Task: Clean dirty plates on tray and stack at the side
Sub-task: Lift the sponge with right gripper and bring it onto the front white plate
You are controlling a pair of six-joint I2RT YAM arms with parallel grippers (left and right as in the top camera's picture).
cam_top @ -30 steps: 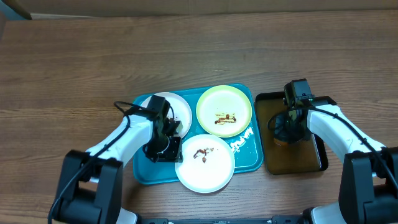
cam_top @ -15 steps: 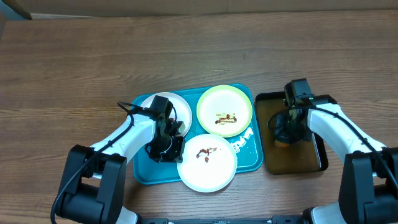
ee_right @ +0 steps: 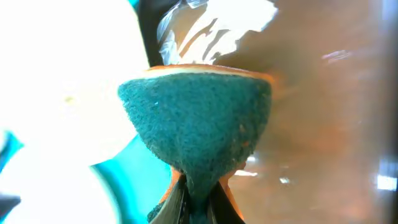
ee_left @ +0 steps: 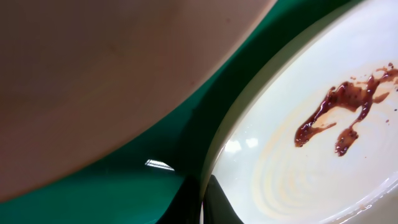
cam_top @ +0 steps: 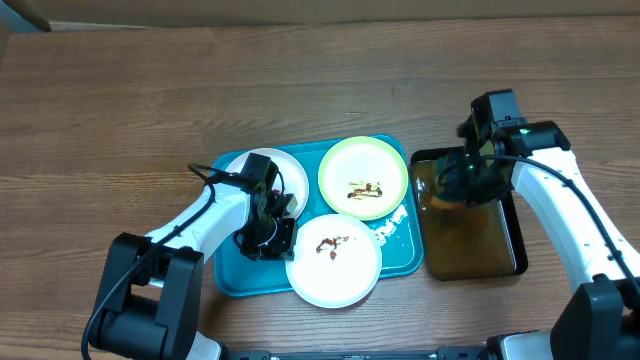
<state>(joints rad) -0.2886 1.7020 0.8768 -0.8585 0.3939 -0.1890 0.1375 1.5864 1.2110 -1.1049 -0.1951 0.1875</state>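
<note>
The turquoise tray (cam_top: 232, 278) holds three smeared plates: a white one at back left (cam_top: 285, 170), a green-rimmed one at back right (cam_top: 363, 178) and a white one at the front (cam_top: 335, 270). My left gripper (cam_top: 272, 232) sits low on the tray between the two white plates. In the left wrist view it (ee_left: 202, 205) is shut on the rim of the front white plate (ee_left: 311, 155), which has a red smear. My right gripper (cam_top: 455, 185) is shut on a teal-and-orange sponge (ee_right: 196, 118), held above the left part of the black tray, beside the green plate.
The black tray (cam_top: 480, 250) of brownish water stands right of the turquoise tray. White glare shines on the turquoise tray near its right rim. Wooden table (cam_top: 130, 110) lies all round, with cardboard along the far edge.
My right arm has lifted the sponge out of the brown water and carried it back and left towards the green plate. The left gripper holds still; the front plate shifted slightly right.
</note>
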